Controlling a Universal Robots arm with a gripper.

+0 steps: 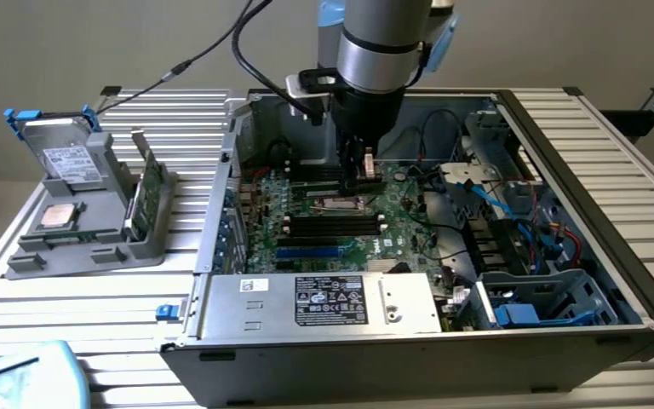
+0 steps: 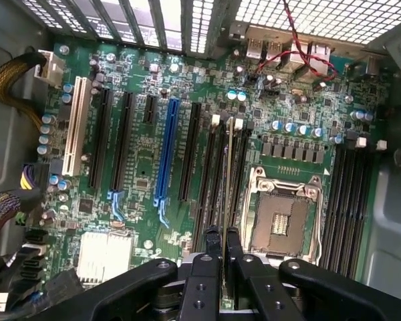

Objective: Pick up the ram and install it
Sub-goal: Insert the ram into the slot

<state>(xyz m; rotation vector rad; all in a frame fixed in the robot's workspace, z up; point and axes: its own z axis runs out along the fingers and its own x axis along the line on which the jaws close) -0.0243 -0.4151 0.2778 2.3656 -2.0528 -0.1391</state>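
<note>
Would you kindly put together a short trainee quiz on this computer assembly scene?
1. True or false: the fingers are shut on the ram.
2. The processor socket is: A) empty, B) fitted with a cooler, C) covered by a cable.
3. Fill in: the grey drive stands on the exterior view's ____ of the computer case.
Key: 1 true; 2 A; 3 left.

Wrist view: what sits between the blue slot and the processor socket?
Black slots, and the ram held edge-on over them in the gripper, seen in the wrist view.
</note>
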